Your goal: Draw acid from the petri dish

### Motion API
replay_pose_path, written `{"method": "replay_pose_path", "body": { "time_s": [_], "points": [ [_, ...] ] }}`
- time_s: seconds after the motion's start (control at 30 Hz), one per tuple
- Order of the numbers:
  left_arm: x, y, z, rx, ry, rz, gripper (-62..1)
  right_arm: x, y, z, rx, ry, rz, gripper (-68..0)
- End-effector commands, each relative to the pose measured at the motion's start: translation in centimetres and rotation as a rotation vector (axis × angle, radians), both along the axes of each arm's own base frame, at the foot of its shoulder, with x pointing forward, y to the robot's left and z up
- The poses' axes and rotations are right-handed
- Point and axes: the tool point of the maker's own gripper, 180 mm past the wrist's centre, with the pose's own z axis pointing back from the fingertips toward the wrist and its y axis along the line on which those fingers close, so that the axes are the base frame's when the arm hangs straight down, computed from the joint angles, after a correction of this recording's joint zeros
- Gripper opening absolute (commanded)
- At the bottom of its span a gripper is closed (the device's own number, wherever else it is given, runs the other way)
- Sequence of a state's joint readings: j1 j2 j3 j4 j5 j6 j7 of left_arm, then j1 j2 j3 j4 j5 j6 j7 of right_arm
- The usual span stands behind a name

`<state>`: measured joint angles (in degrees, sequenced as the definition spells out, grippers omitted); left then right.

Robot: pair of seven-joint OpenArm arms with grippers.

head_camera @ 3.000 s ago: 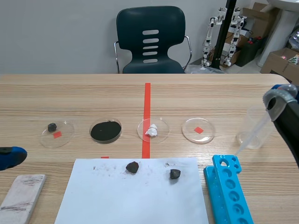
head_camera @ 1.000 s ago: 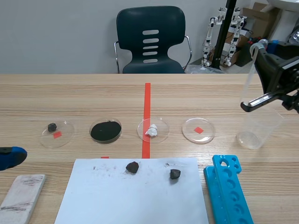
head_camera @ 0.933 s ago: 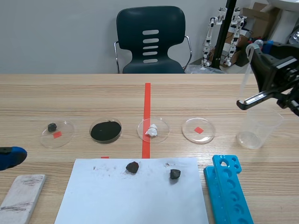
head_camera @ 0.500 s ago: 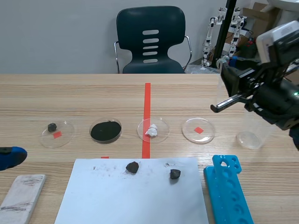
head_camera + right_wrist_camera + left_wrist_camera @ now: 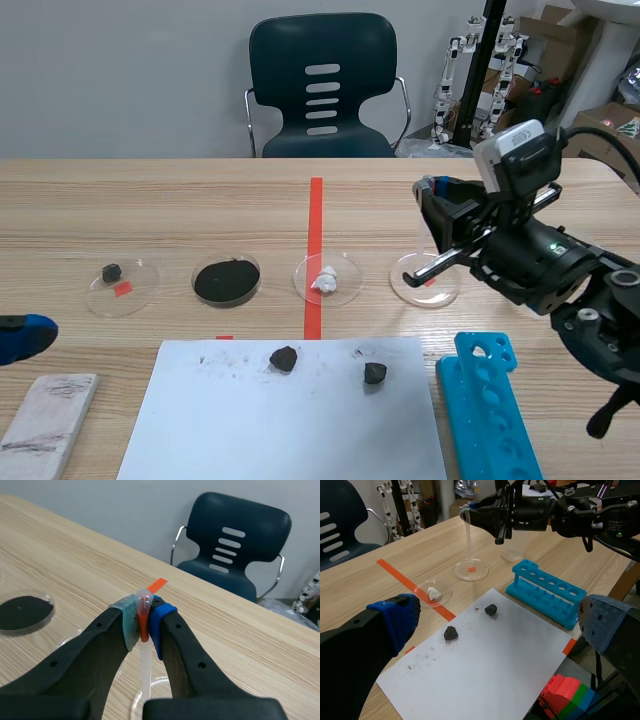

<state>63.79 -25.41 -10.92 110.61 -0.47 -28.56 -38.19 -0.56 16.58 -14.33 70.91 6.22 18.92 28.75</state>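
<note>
Gripping the pipette (image 5: 144,669) upright in the right gripper (image 5: 144,623), tip apparently just above the petri dish (image 5: 480,574) straight below; left gripper (image 5: 500,617) spread wide, well apart.

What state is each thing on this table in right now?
Right tool: shut on the dropper.
Left tool: open, empty.
Dropper: upright, above the clear dish.
Clear dish: no lump or powder inside.
Powder dish: covered with black powder.
Middle dish: one white lump.
Far-left dish: one dark lump.
Rack: holes empty.
</note>
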Motion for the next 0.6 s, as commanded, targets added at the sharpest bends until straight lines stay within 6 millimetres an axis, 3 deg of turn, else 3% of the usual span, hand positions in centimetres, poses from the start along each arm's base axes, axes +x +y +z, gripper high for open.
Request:
{"method": "replay_pose_path", "body": {
  "time_s": [0.0,0.37,0.57],
  "points": [
    [0.3,0.1,0.7,-0.019,-0.023,0.008,1.4,0.5,-0.5,1.2,0.023,-0.044,-0.011,-66.7],
    [0.3,0.1,0.7,-0.019,-0.023,0.008,1.4,1.0,-2.9,0.7,-0.017,-0.073,-0.115,-66.6],
    [0.3,0.1,0.7,-0.019,-0.023,0.008,1.4,1.0,-3.2,0.4,-0.023,-0.066,-0.118,-66.7]
  ]
}}
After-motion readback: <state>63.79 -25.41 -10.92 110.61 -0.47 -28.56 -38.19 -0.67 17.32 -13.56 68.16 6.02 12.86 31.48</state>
